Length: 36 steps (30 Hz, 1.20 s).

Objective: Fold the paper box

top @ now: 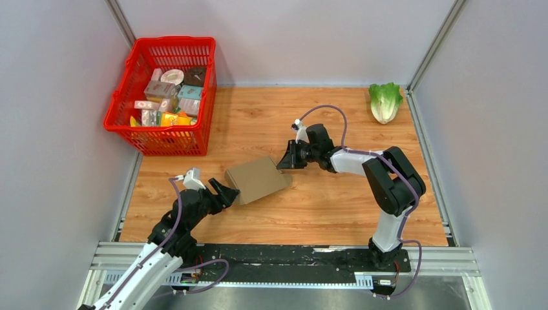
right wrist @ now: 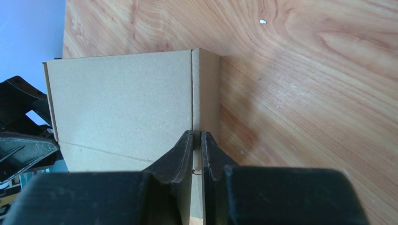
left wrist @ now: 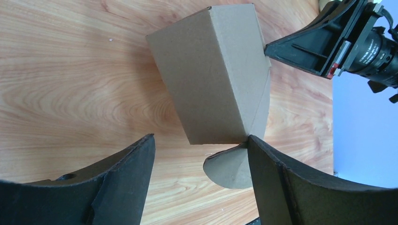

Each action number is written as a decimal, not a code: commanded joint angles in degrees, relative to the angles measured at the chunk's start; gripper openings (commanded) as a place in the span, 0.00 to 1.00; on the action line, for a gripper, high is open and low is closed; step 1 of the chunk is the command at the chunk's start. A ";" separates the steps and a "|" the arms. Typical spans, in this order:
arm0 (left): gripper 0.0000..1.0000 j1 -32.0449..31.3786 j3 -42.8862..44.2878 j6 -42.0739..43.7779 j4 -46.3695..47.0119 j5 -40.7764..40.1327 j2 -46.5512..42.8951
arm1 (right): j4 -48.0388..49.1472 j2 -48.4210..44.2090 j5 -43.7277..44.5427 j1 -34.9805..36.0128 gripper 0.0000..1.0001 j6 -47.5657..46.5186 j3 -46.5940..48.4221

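Wood-grain table [top: 323, 213], grey walls, left end effector [top: 227, 192] wide open, right end effector [top: 285, 160] pinching paper box [top: 257, 179] edge.

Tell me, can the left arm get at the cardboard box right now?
Probably yes: the left end effector is open, right at the near end of the cardboard box, with nothing between them.

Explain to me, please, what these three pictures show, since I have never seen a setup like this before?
Two robot arms are bolted at the near edge of a wooden table. One picture looks down from overhead; the other two come from cameras on each wrist. Between the arms lies a brown paper box. The right gripper has its jaws pinched on a thin cardboard edge of it. The left gripper stands open at the box's other end, holding nothing. Farther back sit a red basket of small packages and a lettuce.
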 commanded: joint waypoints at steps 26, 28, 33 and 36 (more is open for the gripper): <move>0.80 1.59 2.08 -12.73 14.71 -0.99 13.26 | 1.73 1.88 0.10 -0.66 0.11 1.15 -1.08; 0.81 1.68 1.82 -13.96 13.30 -1.95 12.20 | 1.73 2.06 0.01 -0.66 0.11 1.24 -0.90; 0.81 1.68 0.85 -15.11 13.37 -2.31 10.35 | 1.73 2.41 -0.08 -0.66 0.11 1.24 -0.90; 0.81 1.68 -0.12 -16.95 16.54 -0.91 11.66 | 1.81 2.41 0.01 -0.66 0.11 1.24 -0.82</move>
